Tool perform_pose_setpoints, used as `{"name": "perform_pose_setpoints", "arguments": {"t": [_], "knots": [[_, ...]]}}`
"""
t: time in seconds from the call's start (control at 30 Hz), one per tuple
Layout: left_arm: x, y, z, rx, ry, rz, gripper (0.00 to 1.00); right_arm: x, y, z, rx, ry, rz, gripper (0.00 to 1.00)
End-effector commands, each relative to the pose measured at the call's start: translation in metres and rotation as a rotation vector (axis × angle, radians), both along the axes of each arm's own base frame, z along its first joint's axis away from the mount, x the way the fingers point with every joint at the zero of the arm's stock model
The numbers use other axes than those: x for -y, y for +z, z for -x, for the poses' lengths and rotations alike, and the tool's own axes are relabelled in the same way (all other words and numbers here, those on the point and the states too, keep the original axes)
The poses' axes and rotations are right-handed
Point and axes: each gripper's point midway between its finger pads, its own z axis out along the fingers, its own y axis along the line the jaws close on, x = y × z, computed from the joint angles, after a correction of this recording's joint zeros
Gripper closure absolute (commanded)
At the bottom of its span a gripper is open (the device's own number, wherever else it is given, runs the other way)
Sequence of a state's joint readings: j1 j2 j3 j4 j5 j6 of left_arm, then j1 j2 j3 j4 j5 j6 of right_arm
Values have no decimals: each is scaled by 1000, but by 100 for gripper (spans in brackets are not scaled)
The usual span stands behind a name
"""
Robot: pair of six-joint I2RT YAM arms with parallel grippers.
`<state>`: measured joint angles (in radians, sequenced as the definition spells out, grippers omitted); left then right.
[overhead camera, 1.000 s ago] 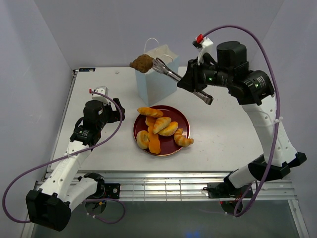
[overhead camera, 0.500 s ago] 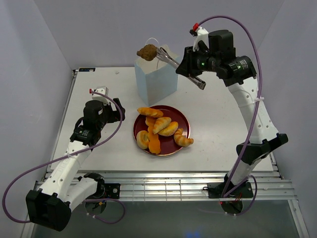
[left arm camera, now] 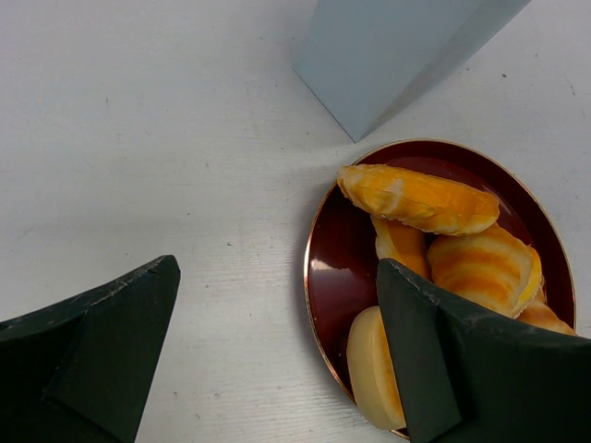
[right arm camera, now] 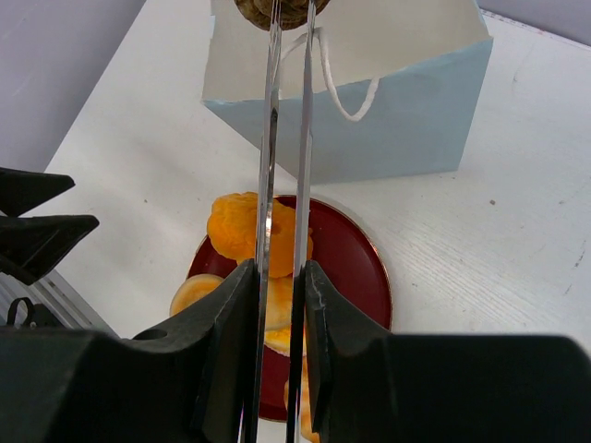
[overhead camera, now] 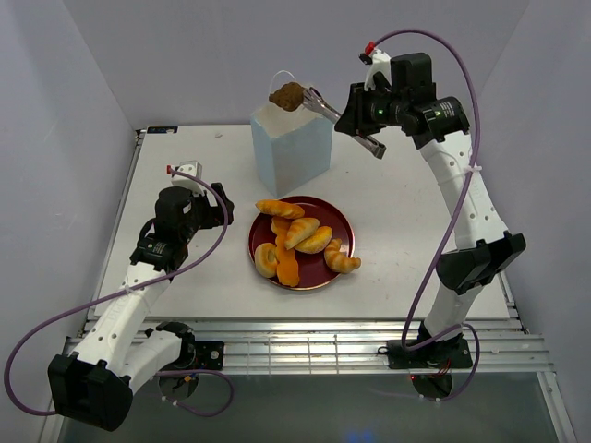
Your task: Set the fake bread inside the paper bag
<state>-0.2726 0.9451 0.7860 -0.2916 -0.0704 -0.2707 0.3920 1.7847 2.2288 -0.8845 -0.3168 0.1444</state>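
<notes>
- Since a second ago, the dark brown pastry [overhead camera: 288,95] has travelled from beside the left corner of the paper bag [overhead camera: 294,152] to a position over the bag's open mouth; the left arm has not moved.
- Dark brown pastry: pinched between the long metal tongs held by the right gripper [overhead camera: 303,94]. In the right wrist view it is cut off by the top edge, so only its lower part shows [right arm camera: 277,9]. Whether it touches the bag's rim cannot be told.
- Paper bag: upright on the table [overhead camera: 185,157], just behind the plate [overhead camera: 343,221]. White inner wall and one loop handle [right arm camera: 346,88] are visible; the bottom of the bag is hidden.
- Remaining pastries [overhead camera: 300,235]: golden and orange pieces heaped on the dark red plate, overlapping, so an exact count is uncertain.
- Left gripper [overhead camera: 217,205]: jaws spread and holding nothing, hovering beside the plate. In its own view a finger [left arm camera: 452,360] hides part of the plate, and the bag's top is out of frame.
</notes>
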Motion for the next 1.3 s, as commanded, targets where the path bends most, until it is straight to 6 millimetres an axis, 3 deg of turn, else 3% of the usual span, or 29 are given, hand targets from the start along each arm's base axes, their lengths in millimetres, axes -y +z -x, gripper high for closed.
{"name": "perform_pose_setpoints", "arguments": {"t": [0.0, 0.5, 0.77, 1.27], "knots": [[3, 20, -1, 55, -14, 17, 2, -1, 17, -6, 77, 20, -19, 76], [2, 20, 0, 56, -11, 13, 2, -5, 7, -11, 57, 36, -23, 53], [2, 22, 0, 61, -10, 13, 2, -3, 8, -11, 52, 29, -28, 52], [1, 20, 0, 59, -5, 9, 2, 6, 52, 12, 129, 13, -96, 52]]}}
